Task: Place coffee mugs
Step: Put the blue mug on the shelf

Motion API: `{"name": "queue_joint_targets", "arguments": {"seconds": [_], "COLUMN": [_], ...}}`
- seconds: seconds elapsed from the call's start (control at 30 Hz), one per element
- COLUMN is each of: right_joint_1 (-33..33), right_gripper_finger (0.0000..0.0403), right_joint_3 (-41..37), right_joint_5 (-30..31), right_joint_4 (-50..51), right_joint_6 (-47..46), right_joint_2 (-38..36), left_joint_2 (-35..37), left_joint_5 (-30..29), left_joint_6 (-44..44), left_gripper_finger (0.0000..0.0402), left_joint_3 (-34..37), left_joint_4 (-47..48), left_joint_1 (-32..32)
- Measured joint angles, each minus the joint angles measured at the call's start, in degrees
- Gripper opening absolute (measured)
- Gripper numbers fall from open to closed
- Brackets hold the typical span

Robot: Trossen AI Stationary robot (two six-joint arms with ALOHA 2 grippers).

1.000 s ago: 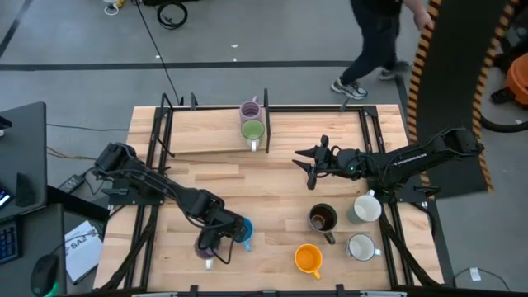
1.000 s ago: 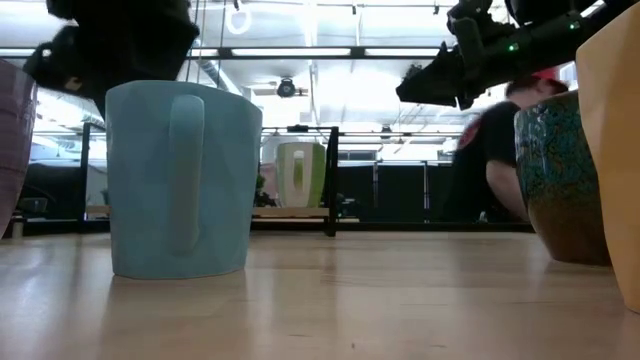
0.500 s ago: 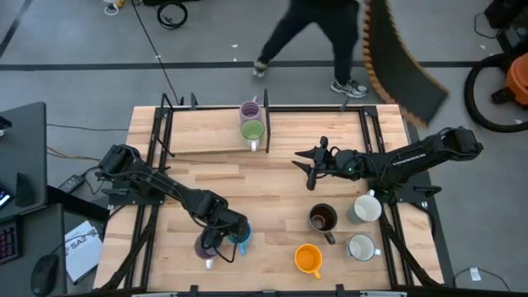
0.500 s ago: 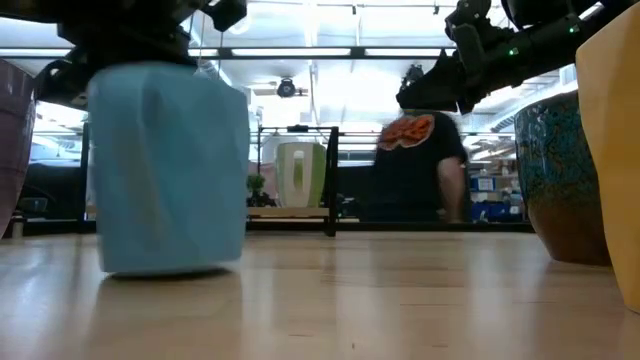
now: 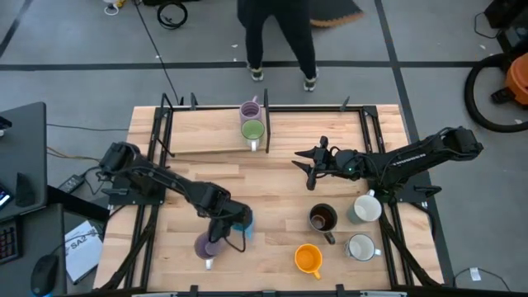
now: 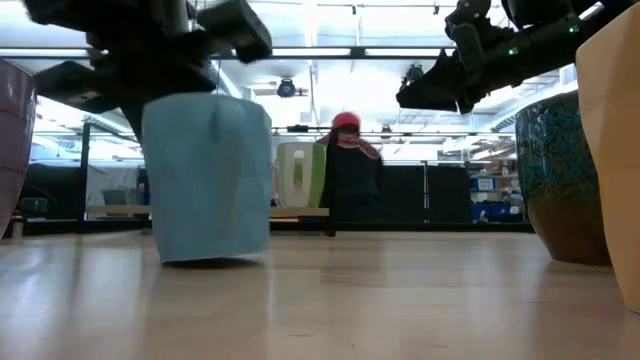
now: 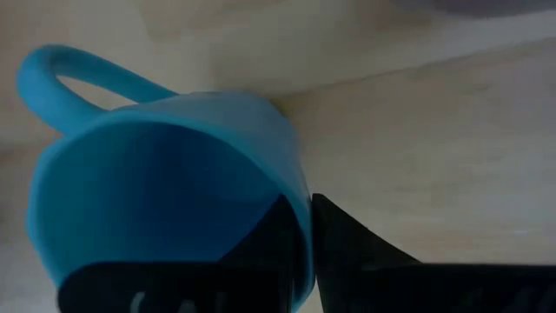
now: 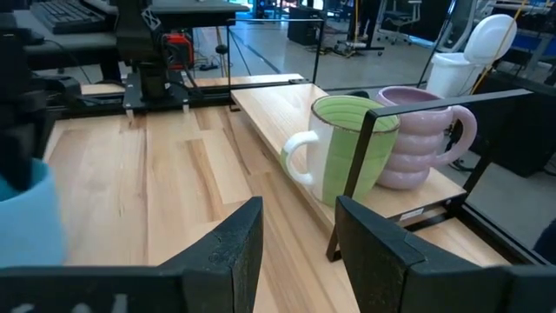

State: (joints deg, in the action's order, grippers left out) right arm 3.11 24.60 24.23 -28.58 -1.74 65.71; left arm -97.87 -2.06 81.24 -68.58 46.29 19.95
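Pinching the blue mug's [image 5: 242,221] rim with our left gripper [image 5: 233,224], jaws clamped on its wall; right gripper [image 5: 307,167] waits mid-table, jaws spread

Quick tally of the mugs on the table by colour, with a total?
Lilac: 2
Green: 1
Blue: 1, left gripper shut on its rim
Dark brown: 1
Orange: 1
White: 2
Total: 8

Robotics lab: wooden table [image 5: 272,177] in black framing sitting on grey taped floor, desk with keyboard [image 8: 74,13] showing upper left, ceiling strip lights glowing.
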Motion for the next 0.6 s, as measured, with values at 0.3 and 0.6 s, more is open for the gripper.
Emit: {"name": "queue_joint_targets", "arguments": {"seconds": [0.3,0.6], "right_joint_1": [0.02,0.01], "right_gripper_finger": [0.0151,0.0151], "right_joint_3": [0.0,0.0], "right_joint_5": [-0.13,-0.11], "right_joint_4": [0.08,0.16], "right_joint_6": [0.28,1.65], "right_joint_2": [0.0,0.02], "left_joint_2": [1.89,2.74], "left_joint_5": [4.3,5.64], "left_joint_6": [-21.51,-49.37], "left_gripper_finger": [0.0027,0.0027], "left_joint_3": [0.01,0.04], "left_joint_4": [7.83,11.46], "left_joint_1": [-7.26,-12.04]}}
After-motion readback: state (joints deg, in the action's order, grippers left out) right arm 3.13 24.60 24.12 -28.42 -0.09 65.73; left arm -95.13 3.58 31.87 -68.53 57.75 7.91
